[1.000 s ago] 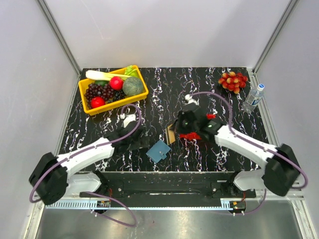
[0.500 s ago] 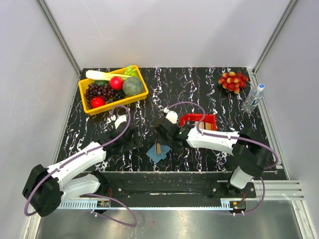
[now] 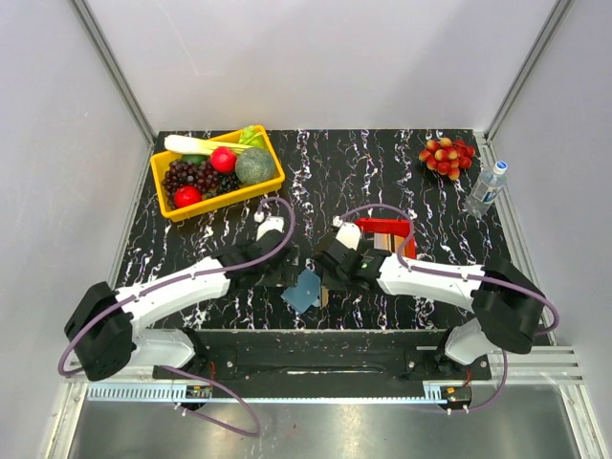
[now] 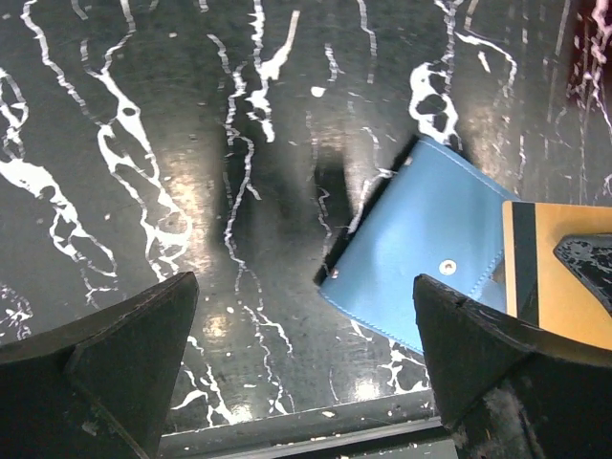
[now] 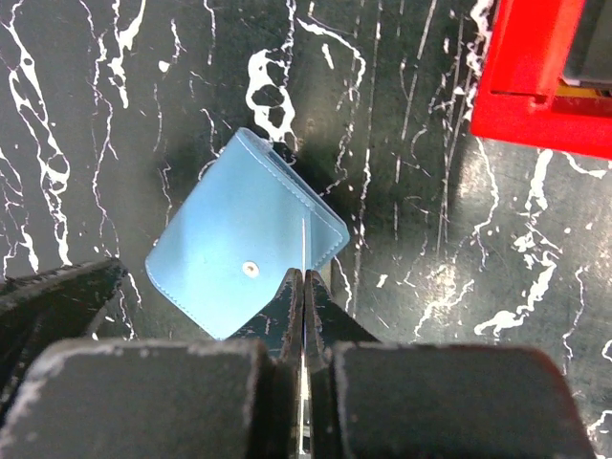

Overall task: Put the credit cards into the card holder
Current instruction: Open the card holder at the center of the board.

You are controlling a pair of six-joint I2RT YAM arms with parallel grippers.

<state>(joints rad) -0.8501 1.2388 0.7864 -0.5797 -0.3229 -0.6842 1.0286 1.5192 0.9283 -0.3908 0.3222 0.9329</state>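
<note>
The steel-blue card holder (image 3: pixel 304 291) lies closed on the black marble table, snap stud up, also in the left wrist view (image 4: pixel 426 249) and the right wrist view (image 5: pixel 239 253). My right gripper (image 5: pixel 304 279) is shut on a tan-gold credit card (image 4: pixel 564 292) with a dark stripe. The card stands on edge (image 5: pixel 304 247), and its tip is over the holder's right corner. My left gripper (image 4: pixel 306 382) is open just left of the holder and close to the table, with nothing between its fingers. In the top view both grippers, left (image 3: pixel 284 272) and right (image 3: pixel 328 279), flank the holder.
The red tray (image 3: pixel 387 231) sits behind the right gripper with a tan-gold card (image 5: pixel 588 59) inside it. At the back left is a yellow bin of fruit and vegetables (image 3: pixel 218 170). Red grapes (image 3: pixel 447 156) and a water bottle (image 3: pixel 486 187) stand at the back right. The table's front edge is close under the left gripper.
The right gripper carried the card from the red tray to the card holder, then shifted to the holder's right corner. The left gripper moved right, up to the holder's left side.
</note>
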